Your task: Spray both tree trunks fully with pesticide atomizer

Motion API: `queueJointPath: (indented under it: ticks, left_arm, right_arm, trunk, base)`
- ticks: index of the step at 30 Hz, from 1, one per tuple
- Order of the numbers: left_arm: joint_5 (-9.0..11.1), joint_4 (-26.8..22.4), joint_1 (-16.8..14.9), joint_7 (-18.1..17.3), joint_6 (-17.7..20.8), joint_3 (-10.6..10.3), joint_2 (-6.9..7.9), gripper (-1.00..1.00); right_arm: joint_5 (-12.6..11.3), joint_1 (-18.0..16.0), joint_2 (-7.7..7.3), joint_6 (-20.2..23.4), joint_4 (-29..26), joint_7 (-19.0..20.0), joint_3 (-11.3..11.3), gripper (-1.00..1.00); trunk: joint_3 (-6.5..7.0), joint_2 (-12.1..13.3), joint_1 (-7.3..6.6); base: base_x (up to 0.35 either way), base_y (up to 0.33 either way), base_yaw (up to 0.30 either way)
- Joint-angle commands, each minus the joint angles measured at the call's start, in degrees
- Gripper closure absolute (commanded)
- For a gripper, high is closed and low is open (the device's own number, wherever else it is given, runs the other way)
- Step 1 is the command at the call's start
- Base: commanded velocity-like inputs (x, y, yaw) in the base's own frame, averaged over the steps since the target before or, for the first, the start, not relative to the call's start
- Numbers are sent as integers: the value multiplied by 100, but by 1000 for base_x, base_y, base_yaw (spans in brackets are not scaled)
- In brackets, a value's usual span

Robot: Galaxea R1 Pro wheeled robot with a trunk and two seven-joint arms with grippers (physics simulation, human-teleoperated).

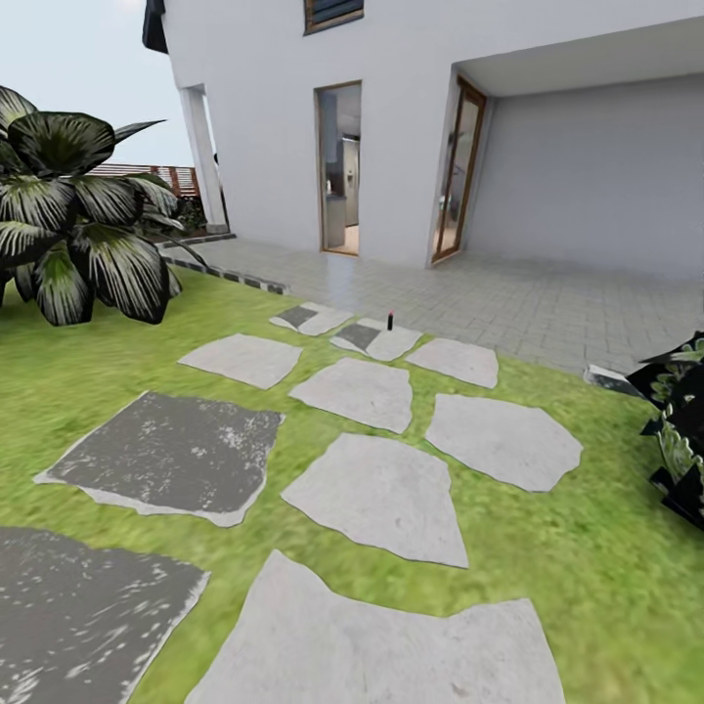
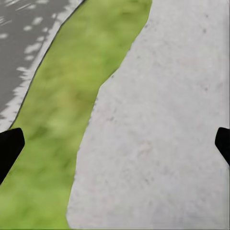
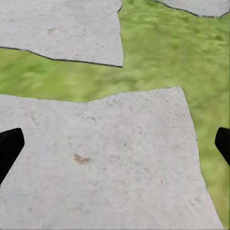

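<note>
- Pesticide atomizer (image 1: 390, 321): a tiny black bottle with a red tip, upright on a far pale stepping slab (image 1: 378, 339), near the edge of the grey paving (image 1: 508, 303) in front of the house; nothing touches it.
- Stepping slabs: pale grey and darker grey flat stones set in the lawn (image 1: 587, 557), running from the near foreground toward the paving.
- Striped-leaf palm (image 1: 73, 220): at the left of the head view, on the grass.
- House (image 1: 411, 127): white walls, two open doorways with wooden frames.
- Slat fence (image 1: 156, 178): reddish-brown, seen behind the palm.
- Left gripper (image 2: 115, 146): fingers spread wide, black tips at both frame edges, nothing between them; pale slab and grass below.
- Right gripper (image 3: 115, 146): fingers likewise spread wide and empty, above a pale slab (image 3: 96, 167) bordered by grass.
</note>
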Motion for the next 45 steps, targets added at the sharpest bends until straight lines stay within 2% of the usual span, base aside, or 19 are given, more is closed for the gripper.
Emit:
queueJointPath:
  ticks: [1,45]
  left_arm:
    - [30,4,-3,-3,-18,1,1,-100]
    - [30,7,-3,-2,-18,1,0,-100]
  right_arm:
    - [-20,-4,0,-13,6,3,4,-100]
    - [-20,-4,0,-11,11,6,5,-100]
  trunk:
    - [-5,-2,2]
    - [-5,-2,2]
  base:
    - [340,0,-7]
    - [339,-9,0]
